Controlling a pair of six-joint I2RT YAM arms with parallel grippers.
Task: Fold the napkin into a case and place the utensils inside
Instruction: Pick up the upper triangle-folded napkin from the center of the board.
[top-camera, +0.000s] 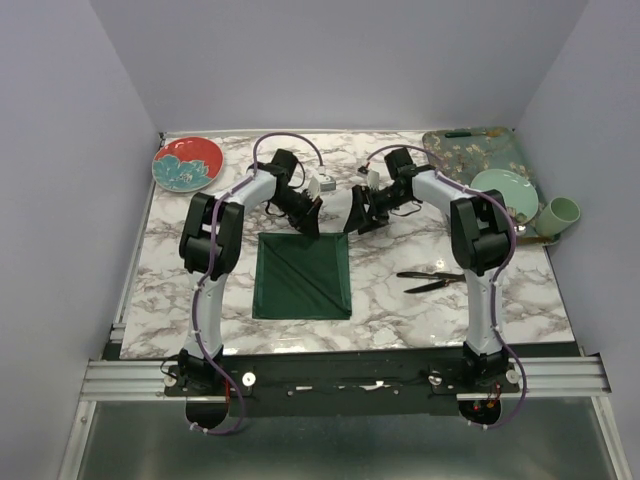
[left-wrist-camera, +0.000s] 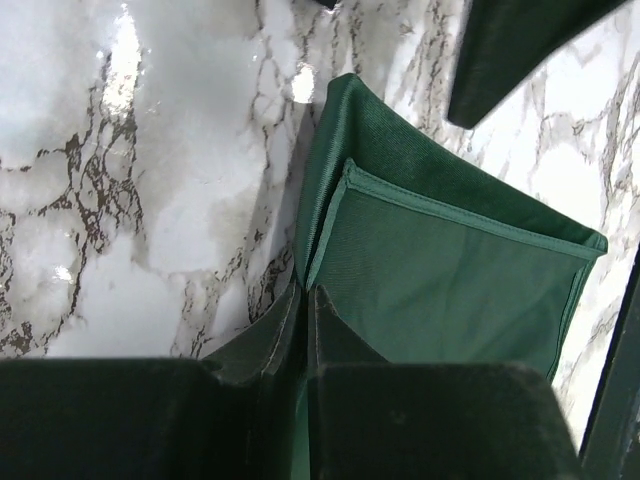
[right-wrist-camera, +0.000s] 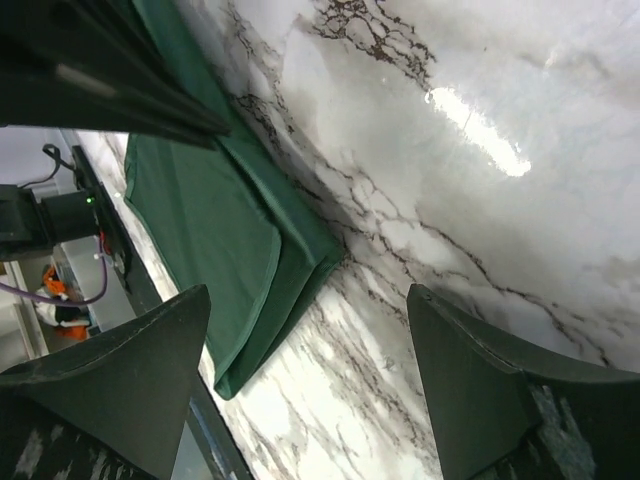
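The dark green napkin (top-camera: 300, 280) lies folded into a square on the marble table (top-camera: 400, 310), between the two arms. At its far edge my left gripper (top-camera: 312, 228) is shut on the napkin's hem (left-wrist-camera: 450, 280), which is pinched thin between the fingertips (left-wrist-camera: 305, 292). My right gripper (top-camera: 352, 222) hovers just past the far right corner of the napkin (right-wrist-camera: 210, 220), its jaws (right-wrist-camera: 308, 300) wide open over bare marble and holding nothing. The two black utensils (top-camera: 432, 281) lie on the table to the right of the napkin.
A red and teal plate (top-camera: 187, 163) sits at the back left. At the back right a teal floral tray (top-camera: 480, 150) carries a pale green plate (top-camera: 503, 188), and a pale green cup (top-camera: 562, 212) stands beside it. Grey walls enclose the table on three sides.
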